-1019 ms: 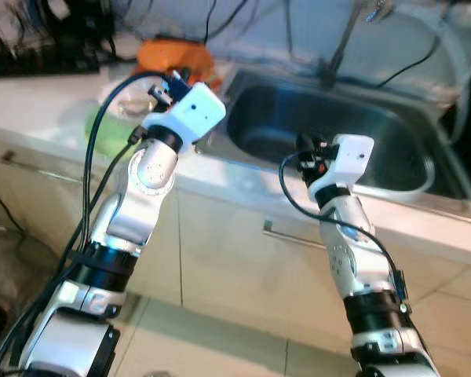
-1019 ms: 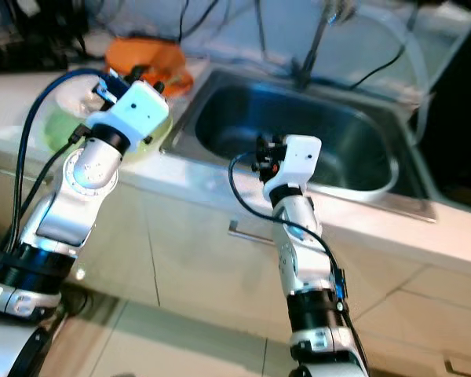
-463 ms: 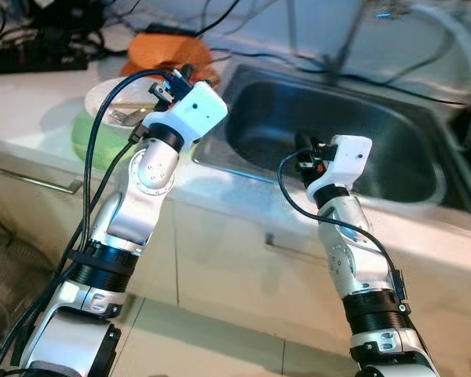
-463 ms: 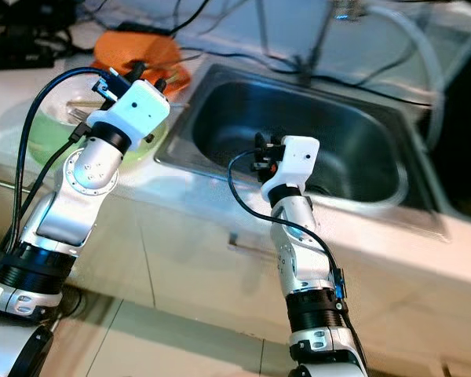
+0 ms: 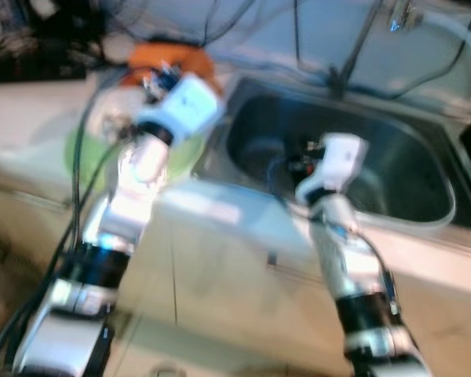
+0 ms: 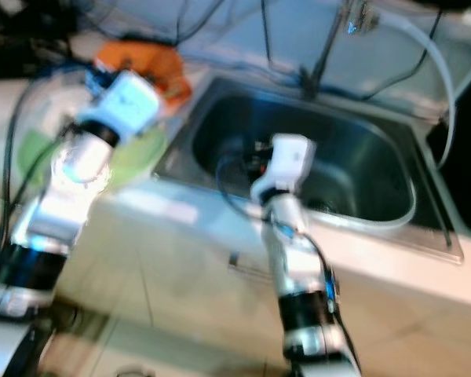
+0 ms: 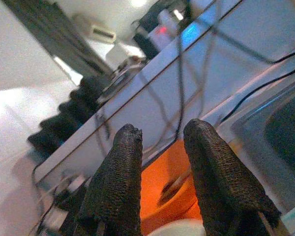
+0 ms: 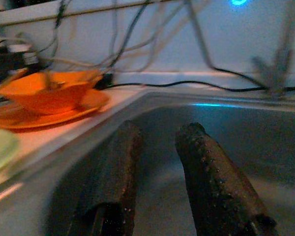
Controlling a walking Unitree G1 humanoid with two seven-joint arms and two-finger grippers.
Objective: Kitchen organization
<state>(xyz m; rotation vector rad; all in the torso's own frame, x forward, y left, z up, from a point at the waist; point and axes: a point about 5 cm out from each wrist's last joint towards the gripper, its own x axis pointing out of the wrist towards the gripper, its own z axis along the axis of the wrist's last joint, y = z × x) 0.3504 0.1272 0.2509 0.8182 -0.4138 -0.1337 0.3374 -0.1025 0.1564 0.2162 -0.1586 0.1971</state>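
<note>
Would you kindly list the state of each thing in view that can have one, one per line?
Left gripper: open, empty, held over the counter near the orange bowl.
Right gripper: open, empty, held above the sink basin.
Sink: no dishes visible inside; a hose lies along its edge.
Orange bowl: upright on an orange plate.
Green plate: lying flat on the counter.

1. Orange bowl (image 8: pixel 49 96) sits upright on an orange plate (image 8: pixel 44 115), on the counter just left of the sink (image 5: pixel 424 169).
2. Green plate (image 5: pixel 82 153) lies flat on the counter, near the orange set, closer to the counter's front edge.
</note>
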